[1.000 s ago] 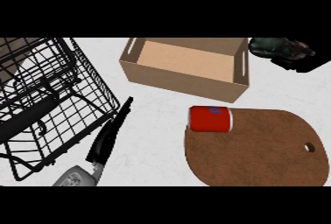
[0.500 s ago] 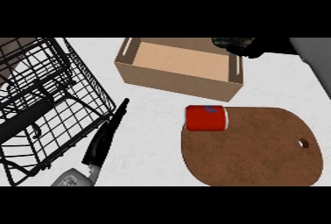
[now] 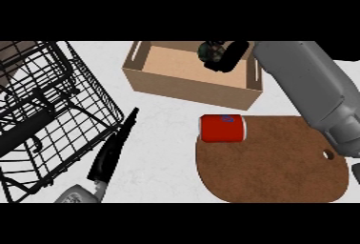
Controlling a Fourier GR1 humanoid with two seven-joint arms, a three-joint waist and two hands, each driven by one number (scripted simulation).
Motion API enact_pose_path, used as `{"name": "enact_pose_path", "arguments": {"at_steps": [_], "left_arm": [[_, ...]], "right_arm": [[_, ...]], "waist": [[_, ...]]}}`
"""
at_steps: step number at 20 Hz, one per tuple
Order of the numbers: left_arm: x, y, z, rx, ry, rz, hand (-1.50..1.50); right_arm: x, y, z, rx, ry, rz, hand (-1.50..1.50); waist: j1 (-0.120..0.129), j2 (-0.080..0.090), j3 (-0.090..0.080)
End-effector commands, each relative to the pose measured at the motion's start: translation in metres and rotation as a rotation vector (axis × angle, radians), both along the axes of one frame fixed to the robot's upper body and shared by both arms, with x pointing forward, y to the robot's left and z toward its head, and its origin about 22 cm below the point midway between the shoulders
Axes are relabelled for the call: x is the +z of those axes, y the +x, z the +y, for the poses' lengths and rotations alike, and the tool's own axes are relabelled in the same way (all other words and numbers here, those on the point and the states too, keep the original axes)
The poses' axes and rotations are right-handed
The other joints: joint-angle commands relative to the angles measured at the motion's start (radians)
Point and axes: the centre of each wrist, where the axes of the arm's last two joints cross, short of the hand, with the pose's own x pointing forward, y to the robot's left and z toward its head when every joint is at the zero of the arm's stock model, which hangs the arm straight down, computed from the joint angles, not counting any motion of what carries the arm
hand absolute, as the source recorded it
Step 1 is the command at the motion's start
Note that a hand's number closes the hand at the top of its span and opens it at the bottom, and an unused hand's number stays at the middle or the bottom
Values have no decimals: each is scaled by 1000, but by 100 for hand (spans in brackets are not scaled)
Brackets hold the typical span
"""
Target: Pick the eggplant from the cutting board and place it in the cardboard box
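No readable text anywhere, red can (image 3: 224, 127) bears only a small blue mark, illegible

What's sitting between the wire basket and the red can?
Head view: the black left gripper is between the wire basket and the red can.

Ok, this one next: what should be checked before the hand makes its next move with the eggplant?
1. Right hand over the cardboard box opening: ok.
2. Eggplant in that hand: ok; its dark green shape shows there.
3. Eggplant off the cutting board: ok; only a red can stands at its edge.
4. Box upright, opening facing up: ok.
5. Forearm clear of the can: ok, it passes to the can's right.
6. Left hand out of the way: ok, it is at the lower left, away from the box.
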Motion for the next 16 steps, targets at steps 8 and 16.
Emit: {"name": "enact_pose_path", "arguments": {"at_steps": [8,16], "left_arm": [[20,15,50,192,65,-87,0],[22,18,47,185,62,-88,0]], "right_arm": [[-61,-2,47,-39,-2,140,-150],[-57,7,34,-170,401,264,-150]], "waist": [[-5,-5,11],[7,1,13]]}}
